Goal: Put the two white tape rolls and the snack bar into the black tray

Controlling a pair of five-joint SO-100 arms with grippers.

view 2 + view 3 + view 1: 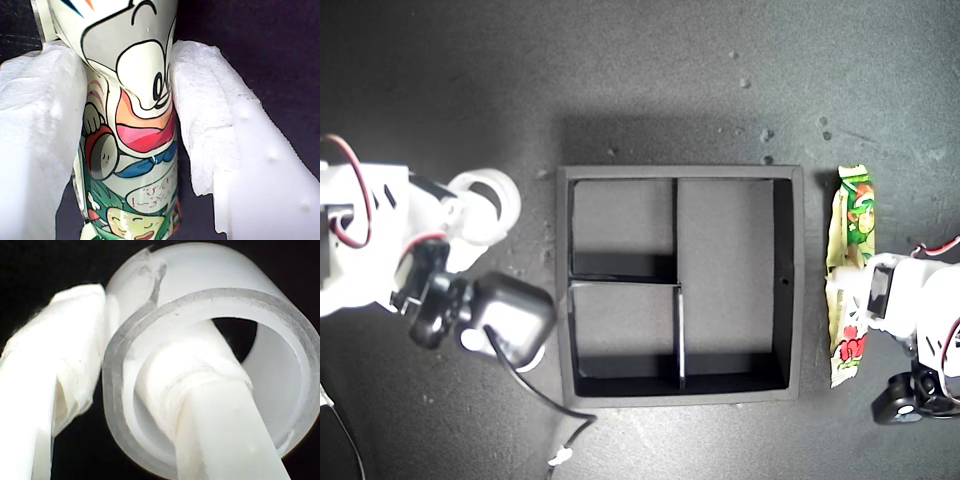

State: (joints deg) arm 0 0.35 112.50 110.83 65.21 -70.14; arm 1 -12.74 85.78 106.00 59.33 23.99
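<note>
My first gripper (127, 135) has its padded fingers (200, 125) closed on the snack bar (130, 100), which lies on the bench just off the black tray (563, 290). My second gripper (127, 385) pinches the white tape roll's (210, 290) wall, one finger through the hole. I'd lift both clear of the tray wall before swinging over. Can't spot the other roll.

You have one square matte black tray (682, 285) with three compartments, one white tape ring (488, 205), one cartoon-printed snack wrapper (848, 275).
</note>
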